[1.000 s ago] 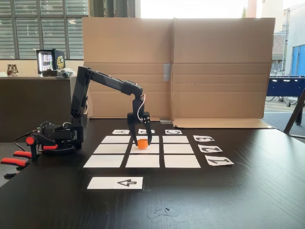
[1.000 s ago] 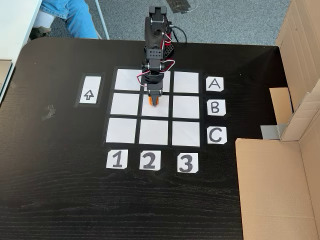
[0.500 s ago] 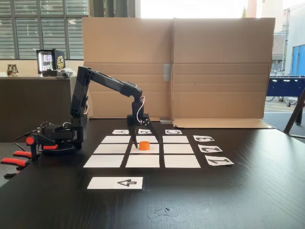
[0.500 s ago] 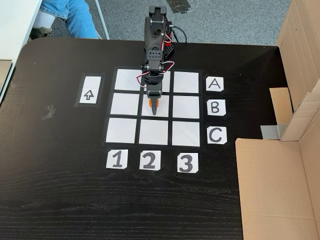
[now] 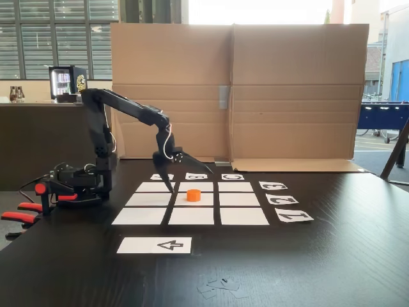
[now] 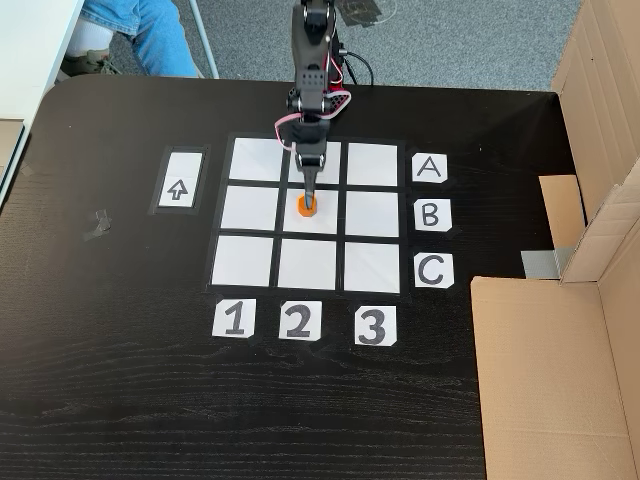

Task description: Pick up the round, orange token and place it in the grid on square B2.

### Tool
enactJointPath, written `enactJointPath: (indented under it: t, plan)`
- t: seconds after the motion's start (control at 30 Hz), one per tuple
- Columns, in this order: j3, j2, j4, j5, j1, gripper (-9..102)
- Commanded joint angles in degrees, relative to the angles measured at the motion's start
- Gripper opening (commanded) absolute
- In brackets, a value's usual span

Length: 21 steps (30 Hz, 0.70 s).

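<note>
The orange token (image 5: 193, 195) (image 6: 307, 207) lies flat on the centre square B2 (image 5: 206, 200) (image 6: 326, 223) of the grid (image 5: 139, 216) (image 6: 245, 260) of white paper rectangles. Nothing touches it. My gripper (image 5: 175, 178) (image 6: 309, 188) hangs open just off the token on the arm's side. It sits left of the token in the fixed view from the table's side and above the token in the fixed view from overhead. Its lower finger points down at the gap between squares, and nothing is between the jaws.
Letter cards (image 6: 429, 214) and number cards (image 6: 299, 320) border the grid. A long arrow card (image 5: 154, 245) (image 6: 178, 190) lies apart. Cardboard walls (image 5: 255, 89) (image 6: 545, 370) close one side. The arm's base (image 5: 73, 185) and red-handled clamps (image 5: 22, 214) sit at the table's edge. A person's leg (image 6: 140, 30) shows beyond it.
The gripper let go of the token on the centre square, then rose and drew back toward the arm's base. The token stayed put.
</note>
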Motion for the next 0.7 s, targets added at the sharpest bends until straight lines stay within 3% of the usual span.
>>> enactJointPath:
  t: [0.0,0.4,0.43,0.5,0.67]
  plan:
    - [5.27,13.36,-2.46,1.93,5.45,58]
    - [26.63,58.54,-3.78,3.96,45.62,54]
    - [28.39,61.7,-3.78,3.69,48.78,41]
    - [30.32,66.01,-3.69,3.87,55.63,-1]
    - [34.1,71.89,-3.25,3.96,72.69,-1]
